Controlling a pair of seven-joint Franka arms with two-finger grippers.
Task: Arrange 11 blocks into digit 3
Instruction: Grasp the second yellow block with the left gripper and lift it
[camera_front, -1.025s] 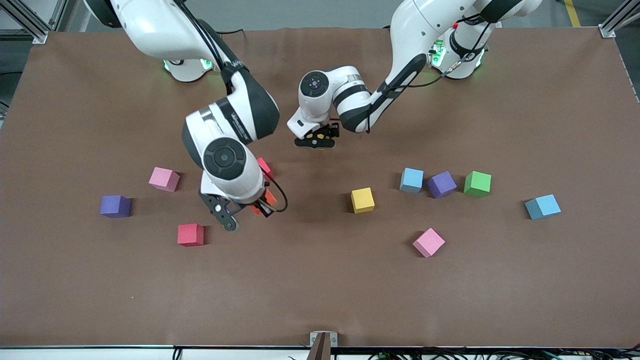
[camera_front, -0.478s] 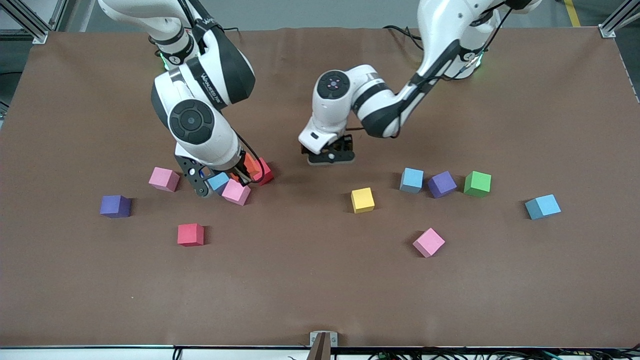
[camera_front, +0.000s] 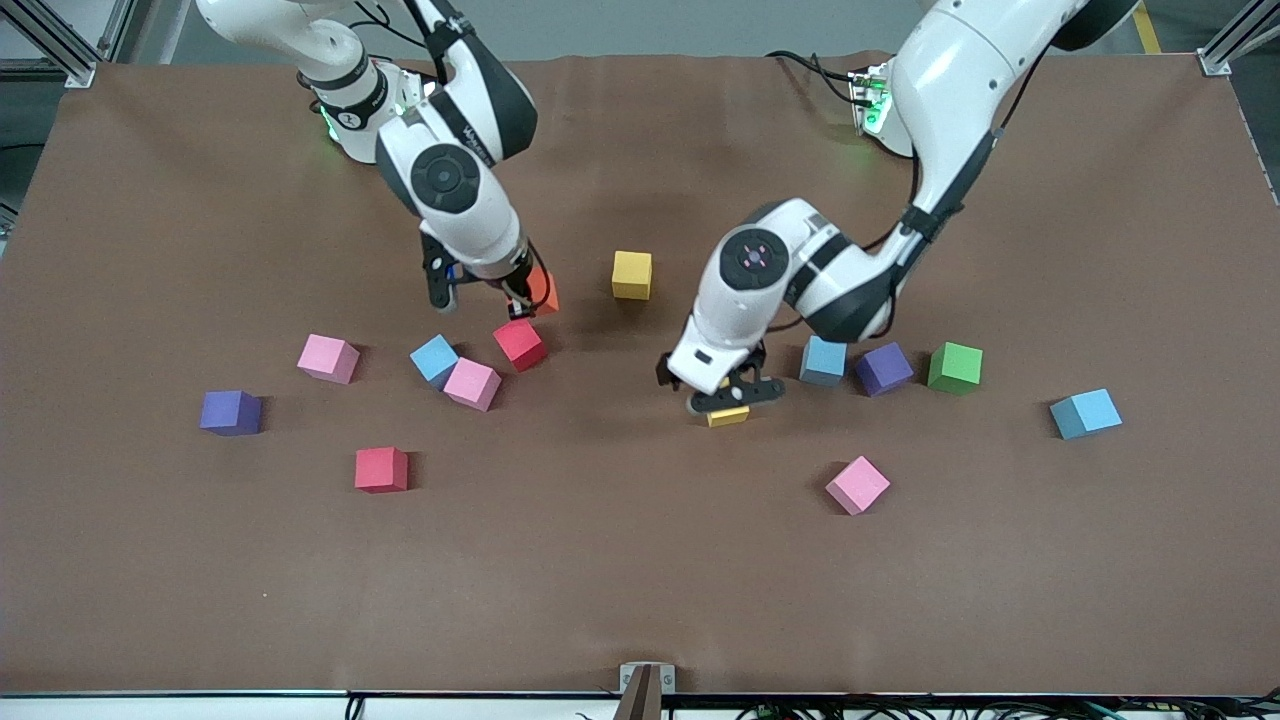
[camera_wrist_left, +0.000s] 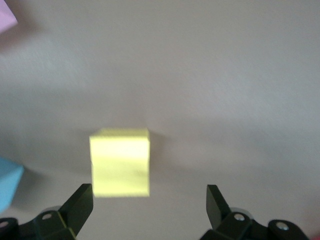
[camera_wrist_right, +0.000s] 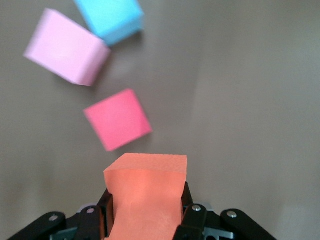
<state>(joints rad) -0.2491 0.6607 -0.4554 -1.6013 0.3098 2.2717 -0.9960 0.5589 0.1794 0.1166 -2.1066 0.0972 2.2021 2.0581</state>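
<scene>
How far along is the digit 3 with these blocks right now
Done: nothing yet; no bar is formed, and blocks like the green block lie scattered. In hand: right gripper holds the orange block; open left gripper is over a yellow block. Left: the whole digit.

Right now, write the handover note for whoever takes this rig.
Right gripper: jaws shut on the orange block, over the table above the red block.
Left gripper: jaws open, over a yellow block; not gripped.
Another yellow block sits alone nearer the bases. The other blocks lie scattered: pink, light blue, purple, green among them.
Done: no bar of the digit 3 is formed.
Left: build all of it.
</scene>
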